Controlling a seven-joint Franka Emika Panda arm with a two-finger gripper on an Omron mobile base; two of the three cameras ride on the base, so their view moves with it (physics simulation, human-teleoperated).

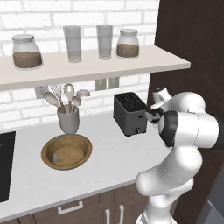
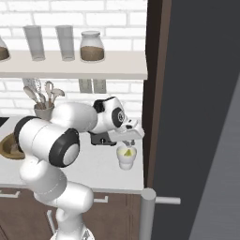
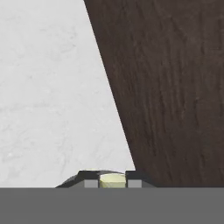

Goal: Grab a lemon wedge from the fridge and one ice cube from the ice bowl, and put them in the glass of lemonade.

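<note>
My gripper (image 2: 125,142) hangs just above the glass of lemonade (image 2: 126,158), a short whitish tumbler near the counter's right end. In the hand view the gripper (image 3: 112,181) is open above the lemon wedge (image 3: 112,179), a small yellow-green piece in the glass below the two dark fingertips (image 3: 90,182). The ice bowl (image 1: 74,151), tan wood with a darker rim, sits on the counter to the left, far from the hand, with a pale ice cube (image 1: 57,158) inside. The grey fridge (image 2: 201,122) rises at the right, its bar handle (image 2: 148,211) low in front.
A black toaster (image 1: 129,113) stands just behind the hand. A grey utensil cup (image 1: 68,120) is behind the bowl. A dark brown cabinet wall (image 3: 175,87) is close on the glass's right. The shelf (image 1: 87,63) above carries jars and tall glasses.
</note>
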